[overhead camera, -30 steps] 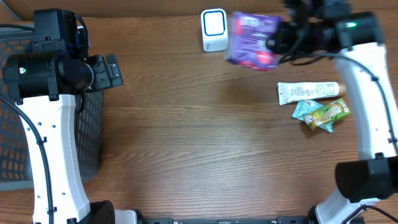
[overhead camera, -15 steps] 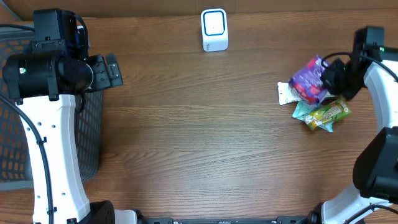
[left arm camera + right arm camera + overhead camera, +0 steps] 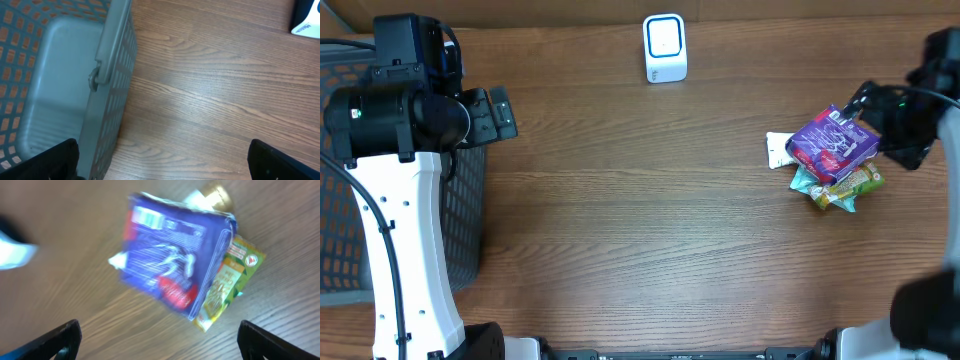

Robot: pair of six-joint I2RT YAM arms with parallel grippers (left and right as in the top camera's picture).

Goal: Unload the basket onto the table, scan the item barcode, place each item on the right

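Note:
The item is a purple snack packet [image 3: 833, 145] with a red patch and a barcode strip. It lies flat on top of the pile of goods at the right, and shows blurred in the right wrist view [image 3: 170, 255]. My right gripper [image 3: 880, 128] hangs just to its right, open wide [image 3: 160, 345], with nothing between its fingers. The white scanner [image 3: 665, 48] with a blue-rimmed window stands at the back middle. My left gripper [image 3: 500, 110] is open [image 3: 162, 160] and empty over the basket's right rim.
A dark mesh basket [image 3: 470, 200] stands at the left edge, its grey rim [image 3: 112, 45] in the left wrist view. Under the purple packet lie a white tube [image 3: 780, 150], a teal packet [image 3: 807, 178] and a green-yellow packet [image 3: 850, 185].
My right arm swung the purple packet from beside the scanner down to the pile at the right, then opened and let it go. The left arm has not moved.

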